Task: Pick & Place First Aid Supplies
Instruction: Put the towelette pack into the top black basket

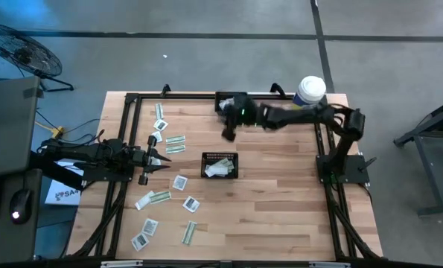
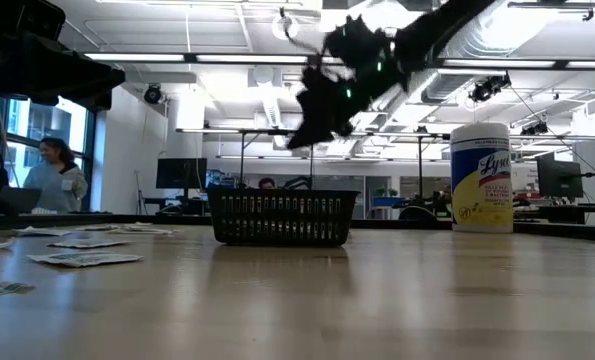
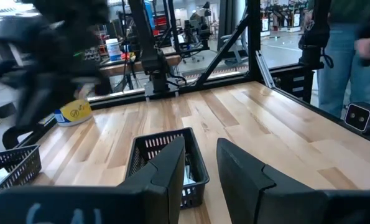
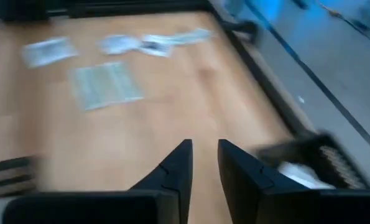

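Packets (image 1: 153,199) scattered on worktop (image 1: 281,193), some in basket (image 1: 220,165). Right hand (image 1: 228,134) fingers apart, empty, swinging; next: fresh packet. Left hand (image 1: 158,159) apart, waiting.

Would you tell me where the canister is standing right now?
In the high view the canister stands upright at the table's far right corner, beyond the right arm's base, well away from the basket at mid-table.

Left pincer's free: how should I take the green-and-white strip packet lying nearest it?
The strip packet lies flat beside the left pincer. Probably best to come straight down and pinch across its narrow width near the middle; flat on the table, it offers no raised edge.
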{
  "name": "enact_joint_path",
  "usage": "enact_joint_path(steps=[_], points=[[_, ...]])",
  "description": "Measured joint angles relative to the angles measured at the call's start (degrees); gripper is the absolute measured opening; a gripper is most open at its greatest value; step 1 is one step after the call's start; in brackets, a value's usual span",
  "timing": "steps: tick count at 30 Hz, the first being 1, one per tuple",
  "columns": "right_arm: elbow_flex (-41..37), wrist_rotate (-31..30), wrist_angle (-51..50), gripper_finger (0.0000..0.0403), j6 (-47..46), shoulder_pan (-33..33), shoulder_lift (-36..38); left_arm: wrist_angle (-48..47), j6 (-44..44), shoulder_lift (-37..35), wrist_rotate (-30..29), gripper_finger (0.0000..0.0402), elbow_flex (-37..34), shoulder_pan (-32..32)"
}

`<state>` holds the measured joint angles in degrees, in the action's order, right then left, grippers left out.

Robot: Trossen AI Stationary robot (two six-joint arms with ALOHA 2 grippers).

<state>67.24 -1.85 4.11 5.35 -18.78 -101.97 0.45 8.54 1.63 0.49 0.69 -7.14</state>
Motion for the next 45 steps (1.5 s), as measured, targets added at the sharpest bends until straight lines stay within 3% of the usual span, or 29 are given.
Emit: enact_joint_path(steps=[8, 15, 19, 25, 29, 35, 45], points=[[0.00, -8.79, -0.76, 0.0056, -1.30, 23.10, 1.00, 0.03, -0.76, -0.01, 0.29, 0.0092, 0.00, 0.00], [-0.02, -20.13, 2.05, 0.0043, -7.71, 40.10, 0.80, 0.70, -14.29, 0.00, 1.68, 0.0092, 0.00, 0.00], [0.00, -24.23, 3.62, 0.0032, -13.81, 46.32, -0.33, 0.62, -21.60, 0.00, 2.49, 0.0092, 0.00, 0.00], [-0.04, -27.45, 9.79, 0.0018, -15.96, 51.80, -3.24, 5.57, -27.84, 0.43, 8.22, 0.0092, 0.00, -0.45], [-0.04, -31.88, 14.01, 0.0010, -15.64, 54.21, -4.20, 8.72, -28.00, 3.54, 8.88, 0.0092, -0.02, -5.83], [-0.04, -35.80, 14.61, 0.0002, -15.87, 56.26, -4.24, 17.53, -24.17, 13.49, -0.66, 0.0092, 0.08, -19.74], [-0.04, -37.05, 14.24, 0.0002, -18.28, 56.45, -4.24, 17.82, -20.03, 37.49, -24.05, 0.0092, 8.70, -38.71]])
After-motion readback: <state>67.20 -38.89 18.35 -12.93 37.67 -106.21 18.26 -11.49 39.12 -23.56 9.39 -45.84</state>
